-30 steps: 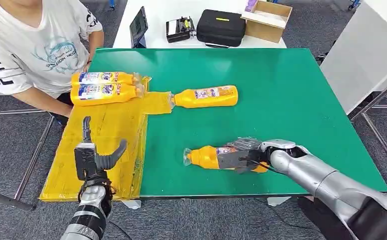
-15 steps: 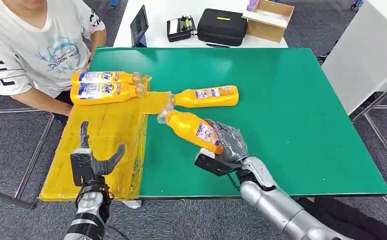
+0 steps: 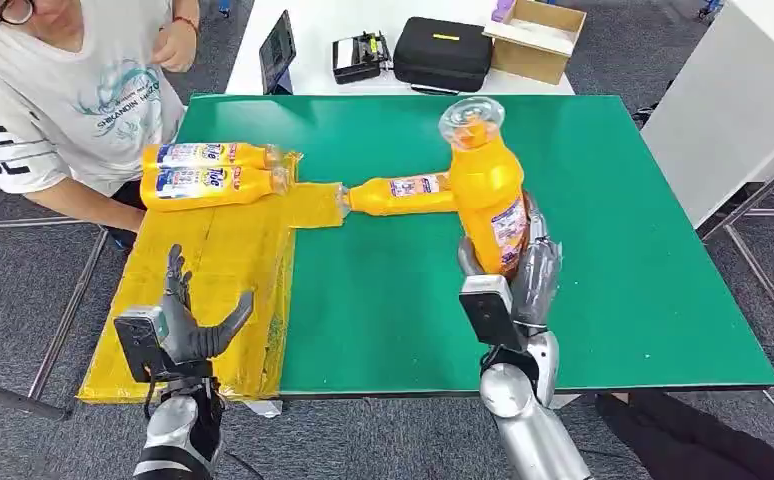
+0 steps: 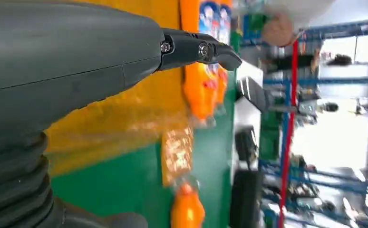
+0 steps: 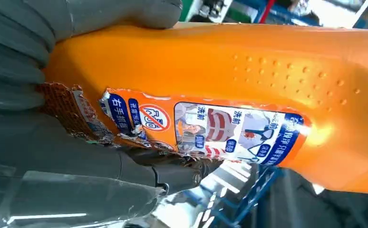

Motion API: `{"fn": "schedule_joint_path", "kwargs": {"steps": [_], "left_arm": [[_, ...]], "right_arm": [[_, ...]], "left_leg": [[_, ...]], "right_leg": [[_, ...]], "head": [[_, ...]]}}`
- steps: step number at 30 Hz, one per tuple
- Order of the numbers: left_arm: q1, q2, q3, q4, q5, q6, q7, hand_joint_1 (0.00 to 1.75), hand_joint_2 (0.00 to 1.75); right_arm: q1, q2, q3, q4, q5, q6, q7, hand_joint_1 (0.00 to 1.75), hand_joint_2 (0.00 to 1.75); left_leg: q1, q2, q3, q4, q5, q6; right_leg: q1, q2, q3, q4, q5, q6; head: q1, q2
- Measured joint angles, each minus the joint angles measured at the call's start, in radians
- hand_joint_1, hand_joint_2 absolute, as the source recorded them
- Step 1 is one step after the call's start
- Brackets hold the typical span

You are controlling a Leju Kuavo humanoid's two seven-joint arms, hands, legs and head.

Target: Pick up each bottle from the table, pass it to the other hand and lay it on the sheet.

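Note:
My right hand [image 3: 523, 275] grips an orange detergent bottle [image 3: 487, 190] by its lower body and holds it upright above the green table [image 3: 613, 250], clear cap toward the camera. Up close the bottle [image 5: 248, 95] has a torn label and my fingers [image 5: 25, 57] wrap its base. My left hand [image 3: 185, 322] hovers with fingers spread, holding nothing, over the near part of the yellow sheet [image 3: 213, 260]. Two more orange bottles [image 3: 213, 172] lie side by side at the sheet's far end. A third bottle [image 3: 410, 193] lies on the table with its cap at the sheet's edge.
A person in a white T-shirt [image 3: 53, 110] stands at the table's far left corner. Behind the green table a white table holds a black case [image 3: 441, 52], a cardboard box [image 3: 535, 38] and a tablet [image 3: 277, 52]. A white panel [image 3: 733, 100] stands at the right.
My right hand has raised the bottle from a low tilt to upright and moved it right, above the table's middle. My left hand has risen slightly. The person lifted an arm.

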Motion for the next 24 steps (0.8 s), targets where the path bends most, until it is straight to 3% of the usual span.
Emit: {"fn": "schedule_joint_path", "kwargs": {"steps": [8, 17, 24], "left_arm": [[0.036, 0.032, -0.116, -0.064, 0.259, -0.403, 0.113, 0.0, 1.75], [0.039, 0.081, -0.21, -0.033, 0.4, -0.595, 0.146, 0.0, 1.75], [0.03, 0.111, -0.271, 0.013, 0.449, -0.653, 0.159, 0.0, 1.75]], "right_arm": [[0.045, 0.042, -0.033, 0.069, -0.03, 0.072, -0.174, 1.75, 1.75], [0.066, 0.093, 0.003, 0.224, -0.055, 0.154, -0.253, 1.75, 1.75], [0.065, 0.132, 0.075, 0.36, -0.032, 0.167, -0.28, 1.75, 1.75]], "left_leg": [[0.0, 0.0, 0.0, 0.0, 0.0, 0.0], [0.0, 0.0, 0.0, 0.0, 0.0, 0.0], [0.0, 0.0, 0.0, 0.0, 0.0, 0.0]], "right_leg": [[0.0, 0.0, 0.0, 0.0, 0.0, 0.0], [0.0, 0.0, 0.0, 0.0, 0.0, 0.0], [0.0, 0.0, 0.0, 0.0, 0.0, 0.0]], "head": [[0.0, 0.0], [0.0, 0.0], [0.0, 0.0]]}}
